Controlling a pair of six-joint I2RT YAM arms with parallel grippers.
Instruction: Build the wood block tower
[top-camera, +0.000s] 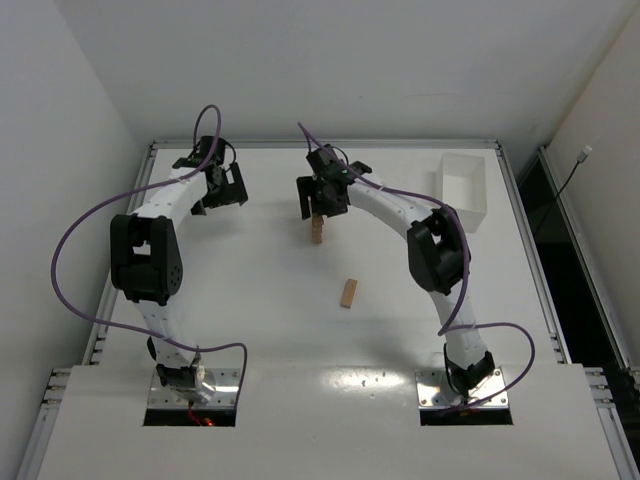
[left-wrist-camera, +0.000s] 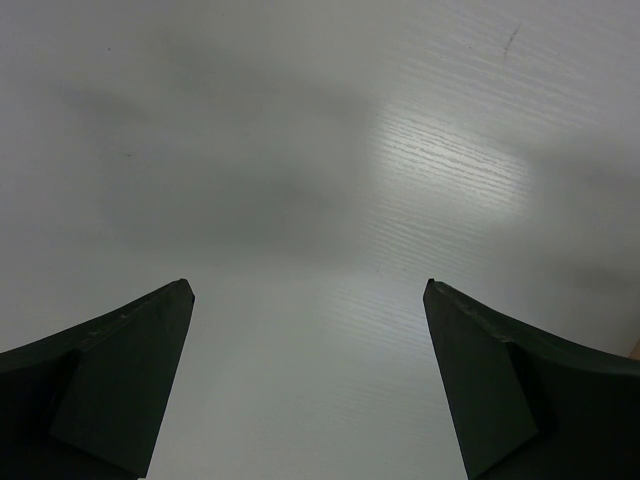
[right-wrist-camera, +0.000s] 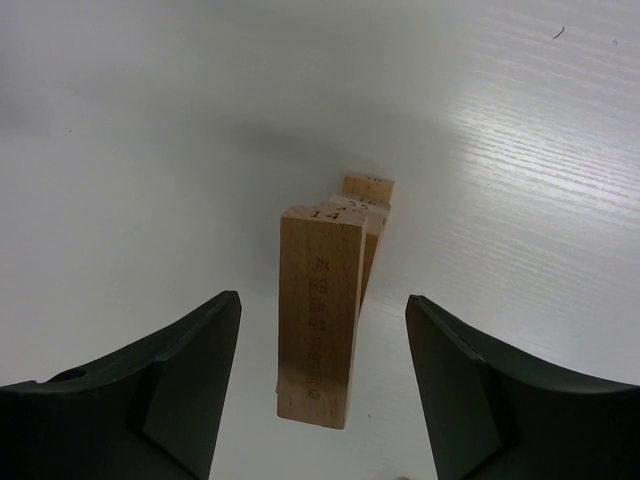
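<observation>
Right wrist view shows the right pincer (right-wrist-camera: 320, 390) spread, straddling without touching the narrow tan wooden tower (right-wrist-camera: 330, 300) mid-bench; a sideways brush could topple it. One tower and one loose flat tan wood block (top-camera: 348, 293) are visible. The left pincer (left-wrist-camera: 310, 390) gapes empty.

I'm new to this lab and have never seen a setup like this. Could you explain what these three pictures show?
Two robot arms are bolted to a white table. One picture looks down from above; the other two come from cameras on each wrist. The left hand is open over bare table. The right hand has its fingers spread either side of the tower, a small stack of wood blocks, without touching it. One loose block lies nearer the arm bases, and a white tray sits at the far right. Nothing is held.
</observation>
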